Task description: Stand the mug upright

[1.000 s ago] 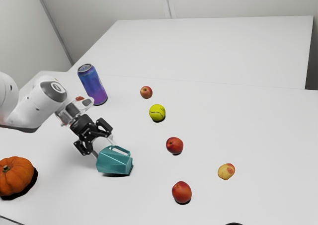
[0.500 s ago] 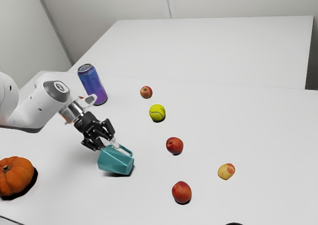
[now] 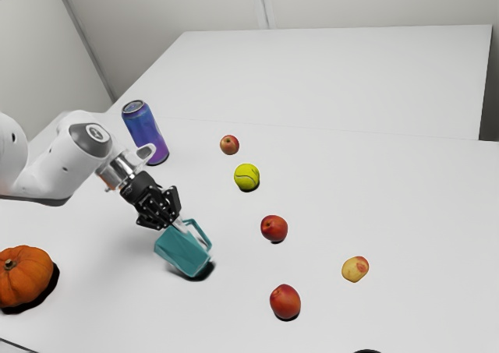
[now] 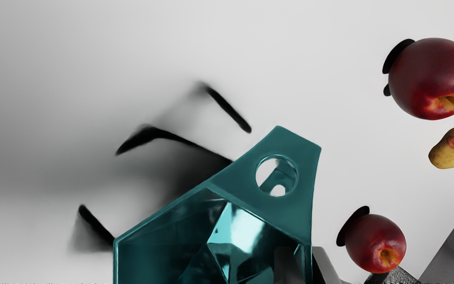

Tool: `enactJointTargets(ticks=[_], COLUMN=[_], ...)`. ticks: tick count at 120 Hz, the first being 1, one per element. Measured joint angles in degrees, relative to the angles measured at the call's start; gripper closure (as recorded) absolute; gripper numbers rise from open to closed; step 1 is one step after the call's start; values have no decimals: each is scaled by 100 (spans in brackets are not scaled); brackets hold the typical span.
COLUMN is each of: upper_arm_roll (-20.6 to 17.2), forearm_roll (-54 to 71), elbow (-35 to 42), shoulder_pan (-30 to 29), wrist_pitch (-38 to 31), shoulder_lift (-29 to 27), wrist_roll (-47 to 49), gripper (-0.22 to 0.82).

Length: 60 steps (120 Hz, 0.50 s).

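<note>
In the exterior view my gripper (image 3: 179, 224) reaches down to the teal mug (image 3: 183, 252) at its rim, beside the handle. The mug leans, its open end toward the arm and its base toward the table, with a shadow under its lower end; whether it touches the table I cannot tell. In the wrist view the gripper (image 4: 306, 264) has one finger inside the mug (image 4: 290, 221) and the other outside, pinching its wall. The mug's hollow interior faces the camera.
Beyond the mug lie a red fruit (image 3: 274, 228), another red fruit (image 3: 284, 301) and a yellow fruit (image 3: 355, 269). A tennis ball (image 3: 247, 177), an apple (image 3: 229, 144) and a tall can (image 3: 146, 133) stand farther back. A pumpkin (image 3: 23, 277) sits at the exterior view's left.
The gripper has swung toward the exterior view's right and its fingers have closed on the mug. From lying nearly flat, the mug has tipped, its open end higher relative to its base.
</note>
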<state>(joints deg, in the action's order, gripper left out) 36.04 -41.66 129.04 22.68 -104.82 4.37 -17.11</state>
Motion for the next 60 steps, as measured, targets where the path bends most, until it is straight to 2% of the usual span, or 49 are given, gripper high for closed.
enactJointTargets(ticks=[60], upper_arm_roll=[-98], forearm_roll=[687], elbow=[-436], shoulder_pan=[18], wrist_pitch=[-121], shoulder_lift=[-217], wrist_roll=[195], gripper=[79])
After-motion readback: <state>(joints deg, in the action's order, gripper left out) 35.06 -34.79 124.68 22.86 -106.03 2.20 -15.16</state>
